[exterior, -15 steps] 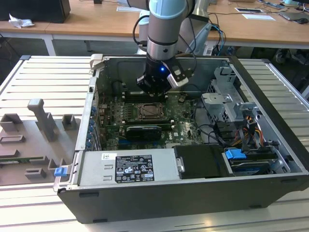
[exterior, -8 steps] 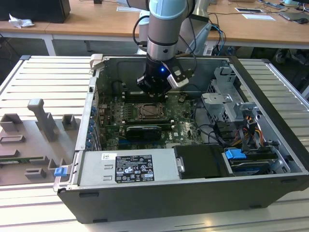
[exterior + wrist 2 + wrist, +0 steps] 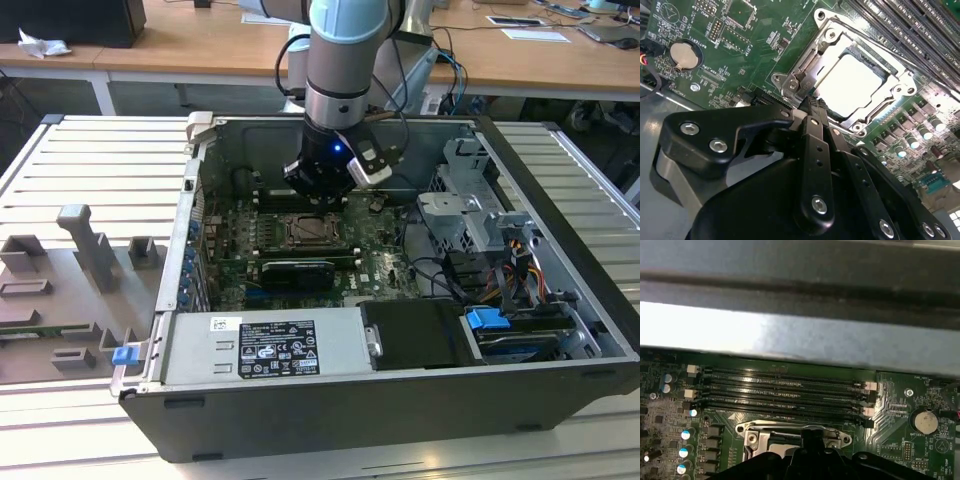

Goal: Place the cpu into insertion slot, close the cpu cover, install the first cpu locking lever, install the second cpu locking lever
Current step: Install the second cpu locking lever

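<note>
Your end effector (image 3: pixel 812 102) hovers at the cover's 1 o'clock corner, fingers pinched narrow, holding nothing. The cpu (image 3: pixel 852 85) sits in the insertion slot (image 3: pixel 308 230) under the closed cpu cover (image 3: pixel 885 82). It's light, stiff and fragile; handle edges only.

A pale, glossy cpu (image 3: pixel 849 86) is framed by the bright polished metal of the cpu cover (image 3: pixel 802 75); matt black plastic and small steel screws are seen on the gripper (image 3: pixel 812 107), above a green lacquered motherboard (image 3: pixel 755 45) within a dull grey metal case (image 3: pixel 330 420).
</note>
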Motion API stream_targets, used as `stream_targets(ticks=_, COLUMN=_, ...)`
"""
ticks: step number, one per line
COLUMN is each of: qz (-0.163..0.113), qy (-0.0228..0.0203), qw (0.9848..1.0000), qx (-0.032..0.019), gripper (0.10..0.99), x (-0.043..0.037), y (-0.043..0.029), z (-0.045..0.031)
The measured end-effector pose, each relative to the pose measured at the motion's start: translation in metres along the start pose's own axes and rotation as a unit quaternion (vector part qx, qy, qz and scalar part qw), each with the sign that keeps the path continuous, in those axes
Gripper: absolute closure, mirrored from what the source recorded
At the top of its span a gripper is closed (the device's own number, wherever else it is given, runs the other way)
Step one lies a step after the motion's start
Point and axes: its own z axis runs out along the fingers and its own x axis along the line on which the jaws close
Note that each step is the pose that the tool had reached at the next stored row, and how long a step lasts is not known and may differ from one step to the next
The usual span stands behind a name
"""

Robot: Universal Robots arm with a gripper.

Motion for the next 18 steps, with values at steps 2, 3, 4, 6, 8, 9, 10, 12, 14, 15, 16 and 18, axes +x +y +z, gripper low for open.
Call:
stream_targets(ticks=2, qz=0.000, qy=-0.0001, qw=1.0000, qx=-0.0002, gripper=0.980, x=0.0001, y=0.0009, z=-0.0120)
stream_targets(ticks=3, qz=0.000, qy=-0.0001, qw=1.0000, qx=-0.0001, gripper=0.980, x=0.0001, y=0.0012, z=-0.0163)
stream_targets(ticks=4, qz=0.000, qy=-0.0001, qw=1.0000, qx=-0.0002, gripper=0.980, x=0.0002, y=0.0016, z=-0.0209)
stream_targets(ticks=6, qz=0.000, qy=-0.0002, qw=1.0000, qx=-0.0002, gripper=0.980, x=0.0003, y=0.0027, z=-0.0357)
stream_targets(ticks=8, qz=0.000, qy=-0.0003, qw=1.0000, qx=-0.0001, gripper=0.980, x=0.0014, y=-0.0097, z=-0.0377)
stream_targets(ticks=9, qz=0.000, qy=-0.0003, qw=1.0000, qx=-0.0001, gripper=0.980, x=0.0024, y=-0.0210, z=-0.0379)
stream_targets(ticks=10, qz=0.000, qy=-0.0004, qw=1.0000, qx=-0.0002, gripper=0.980, x=0.0030, y=-0.0279, z=-0.0376)
stream_targets(ticks=12, qz=0.000, qy=-0.0001, qw=1.0000, qx=-0.0002, gripper=0.980, x=0.0033, y=-0.0330, z=-0.0329)
stream_targets(ticks=14, qz=0.000, qy=0.0003, qw=1.0000, qx=-0.0002, gripper=0.980, x=0.0039, y=-0.0395, z=-0.0300)
stream_targets(ticks=15, qz=0.000, qy=0.0003, qw=1.0000, qx=-0.0003, gripper=0.980, x=0.0042, y=-0.0426, z=-0.0294)
stream_targets(ticks=16, qz=0.000, qy=0.0004, qw=1.0000, qx=-0.0003, gripper=0.980, x=0.0044, y=-0.0455, z=-0.0291)
stream_targets(ticks=18, qz=0.000, qy=0.0010, qw=1.0000, qx=-0.0004, gripper=0.980, x=0.0051, y=-0.0529, z=-0.0290)
